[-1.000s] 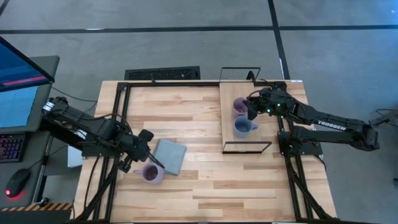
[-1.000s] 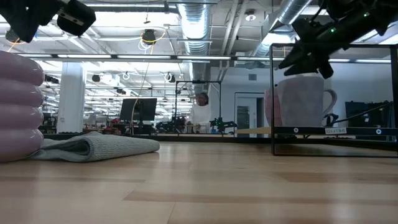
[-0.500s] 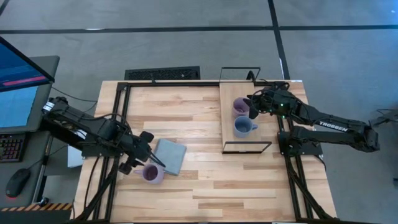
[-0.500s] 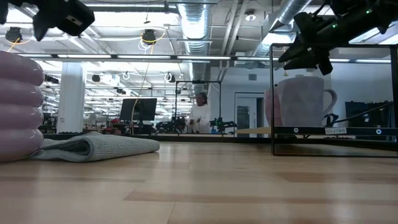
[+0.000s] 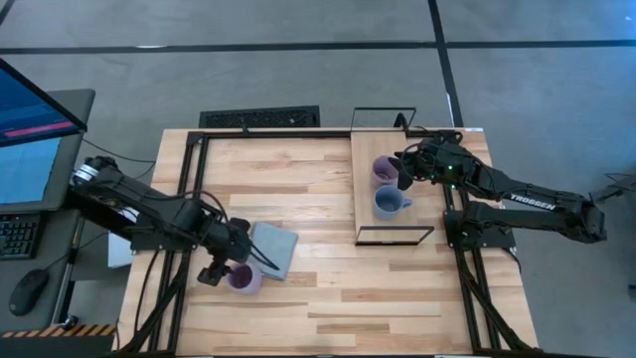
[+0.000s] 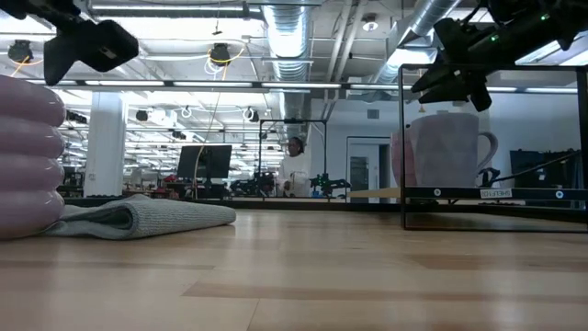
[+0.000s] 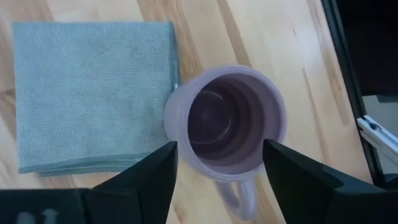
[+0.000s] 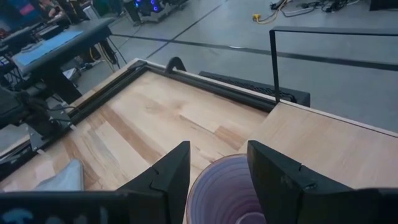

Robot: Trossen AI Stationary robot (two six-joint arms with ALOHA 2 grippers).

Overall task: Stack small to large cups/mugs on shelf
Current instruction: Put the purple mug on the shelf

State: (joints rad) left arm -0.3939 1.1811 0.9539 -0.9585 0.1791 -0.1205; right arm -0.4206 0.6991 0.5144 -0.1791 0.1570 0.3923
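Grey cloth (image 7: 93, 96) touches the lavender mug (image 7: 227, 121) — left pincer (image 7: 221, 171) open above it.

The floor (image 5: 298, 60) around the table is grey, with dark lines across it. A screen (image 5: 30, 129) glows blue and red beside the table, with a keyboard (image 5: 15, 237) and a mouse (image 5: 28, 290) below it. Far back, the room is big and bright. Silver pipes (image 6: 285, 37) run along the ceiling. A white post (image 6: 104, 142) stands there. A person (image 6: 296, 170) stands near desks with dark screens (image 6: 207, 163).
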